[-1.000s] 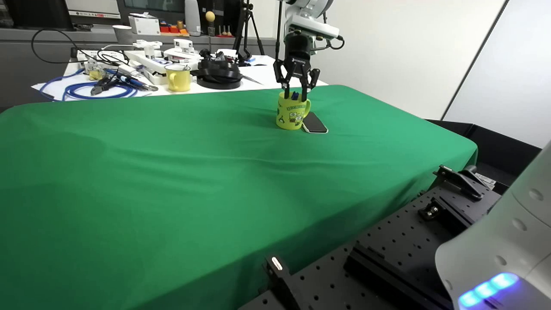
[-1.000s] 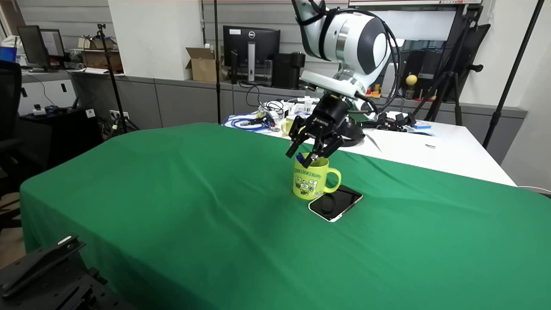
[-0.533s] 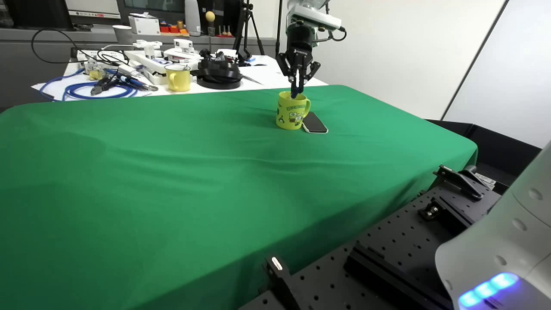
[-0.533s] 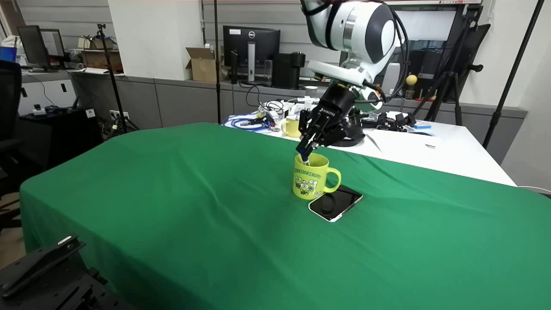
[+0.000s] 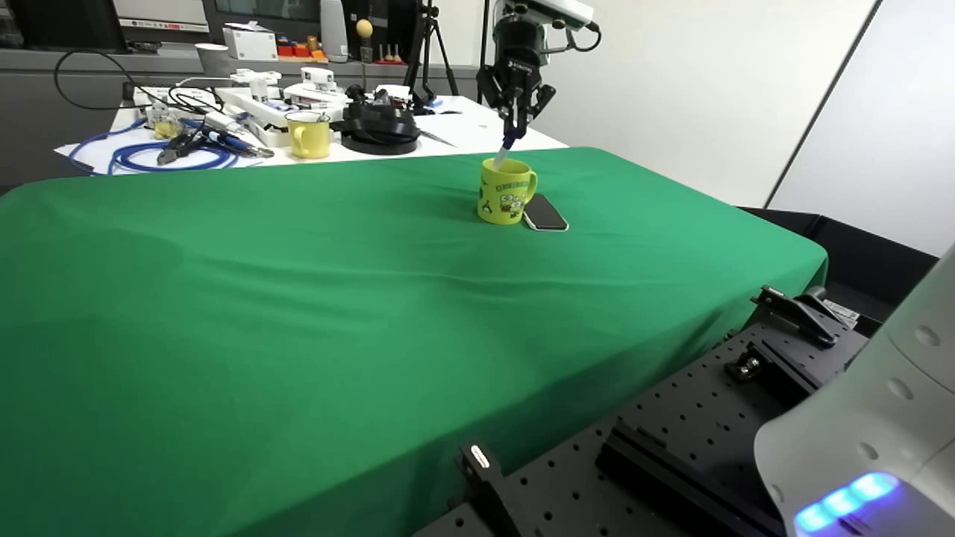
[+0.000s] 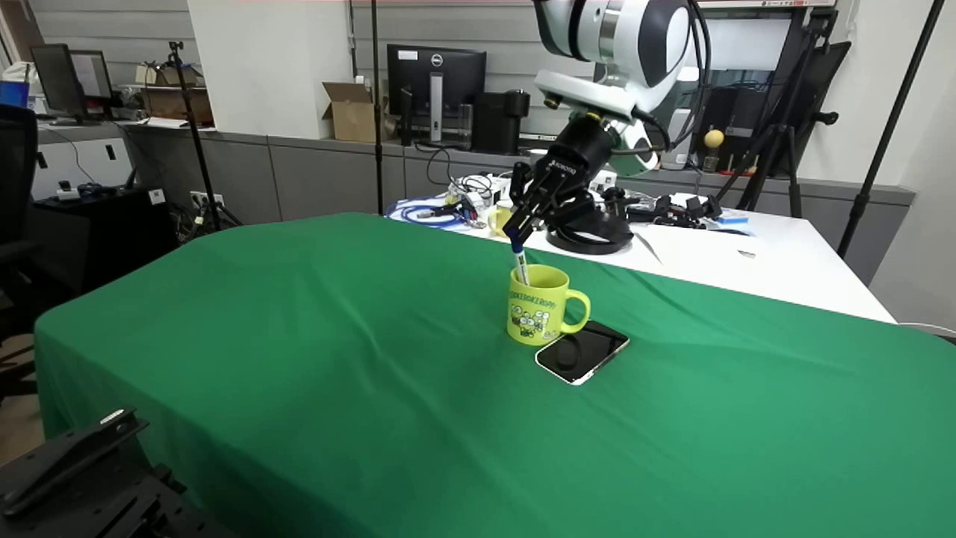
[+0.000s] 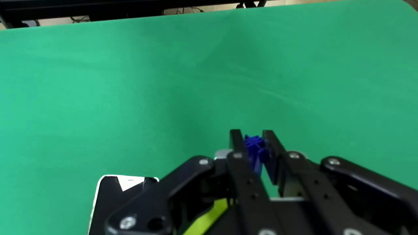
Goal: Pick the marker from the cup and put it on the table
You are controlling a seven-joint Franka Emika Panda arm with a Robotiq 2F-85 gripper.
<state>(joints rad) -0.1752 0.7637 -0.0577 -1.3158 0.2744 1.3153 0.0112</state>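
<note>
The yellow-green cup [image 5: 501, 200] with dark print stands upright on the green-covered table [image 5: 298, 335]; both also show in an exterior view, the cup [image 6: 532, 314] and the table [image 6: 336, 418]. My gripper [image 6: 517, 232] is above the cup and shut on the blue top of the marker [image 6: 522, 267]. The marker's whitish lower part slants down into the cup's mouth; its lower end is hidden inside. In the wrist view the marker's blue end [image 7: 254, 147] sits between the two fingertips [image 7: 252, 136]. A strip of the cup [image 7: 210, 217] shows beneath the gripper.
A black phone [image 6: 583, 353] lies flat beside the cup, by its handle; it also shows in the wrist view [image 7: 112, 209]. Behind stands a white table [image 6: 694, 261] with cables, tools and a paler yellow cup [image 5: 309, 136]. The robot's base [image 5: 880, 418] is near the front.
One second ago the gripper was open around the marker's top; it has shut on it and risen. The marker has been lifted partly out, its whitish part now showing. The cup has shifted very slightly.
</note>
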